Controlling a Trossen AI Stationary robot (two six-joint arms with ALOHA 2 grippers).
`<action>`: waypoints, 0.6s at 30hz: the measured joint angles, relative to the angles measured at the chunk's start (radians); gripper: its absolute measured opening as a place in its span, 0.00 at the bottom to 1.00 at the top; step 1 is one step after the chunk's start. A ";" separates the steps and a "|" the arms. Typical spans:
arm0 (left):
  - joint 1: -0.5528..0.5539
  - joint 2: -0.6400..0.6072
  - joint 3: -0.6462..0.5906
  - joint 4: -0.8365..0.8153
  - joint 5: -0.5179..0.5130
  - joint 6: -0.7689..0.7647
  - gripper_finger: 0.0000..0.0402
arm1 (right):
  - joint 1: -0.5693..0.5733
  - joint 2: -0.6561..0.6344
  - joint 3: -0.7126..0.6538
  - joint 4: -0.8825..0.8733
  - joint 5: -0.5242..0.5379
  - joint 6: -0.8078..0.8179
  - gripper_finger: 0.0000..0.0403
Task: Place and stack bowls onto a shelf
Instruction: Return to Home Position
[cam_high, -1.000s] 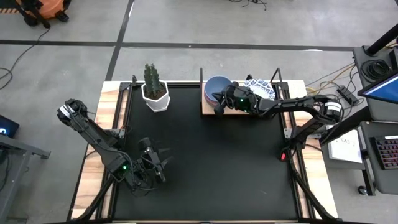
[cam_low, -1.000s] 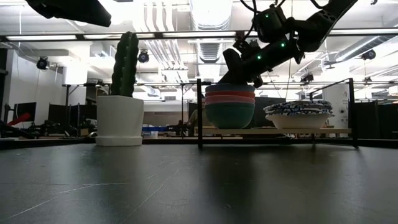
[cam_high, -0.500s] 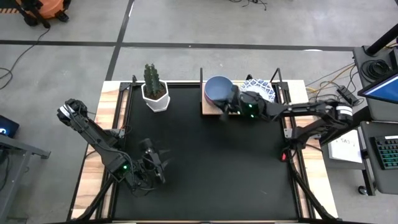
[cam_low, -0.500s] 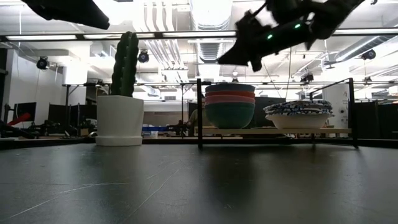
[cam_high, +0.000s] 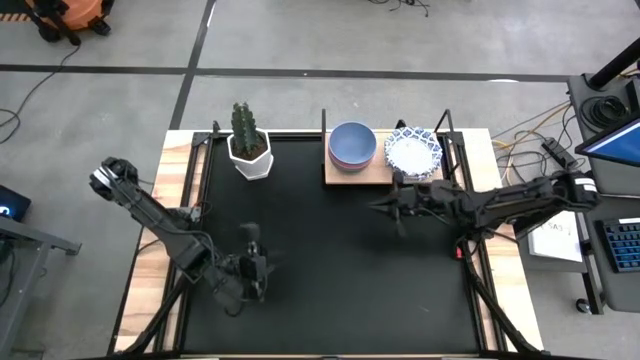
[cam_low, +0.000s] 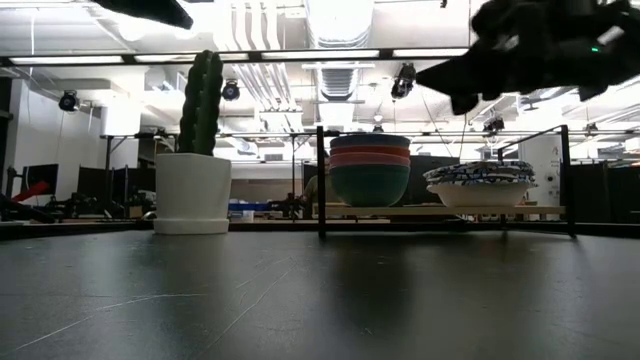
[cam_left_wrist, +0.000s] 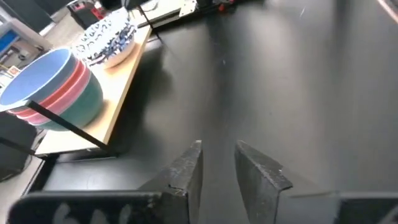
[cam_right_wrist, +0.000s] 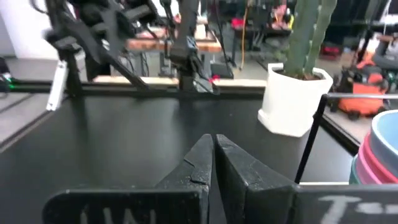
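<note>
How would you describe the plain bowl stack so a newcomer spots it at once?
At the black table's far edge stands a small wooden shelf, beside the cactus pot. The stack sits on its end nearer the cactus: green at the bottom, pink, red, blue on top, unlike the blue-patterned white bowls beside it.

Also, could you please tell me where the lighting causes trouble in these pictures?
Low view: bright ceiling lights backlight the right hand, leaving it a dark shape; the table faintly mirrors the shelf. Left wrist view: a pale sheen on the table.
</note>
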 joint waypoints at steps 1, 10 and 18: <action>0.011 -0.009 -0.008 0.000 0.011 0.015 0.18 | 0.002 -0.022 -0.021 0.018 0.000 0.004 0.02; 0.085 -0.198 -0.231 0.183 0.132 0.086 0.05 | 0.001 -0.183 -0.135 0.035 0.001 0.034 0.02; 0.141 -0.564 -0.496 0.273 0.188 0.111 0.00 | 0.001 -0.227 -0.200 0.041 0.000 0.047 0.02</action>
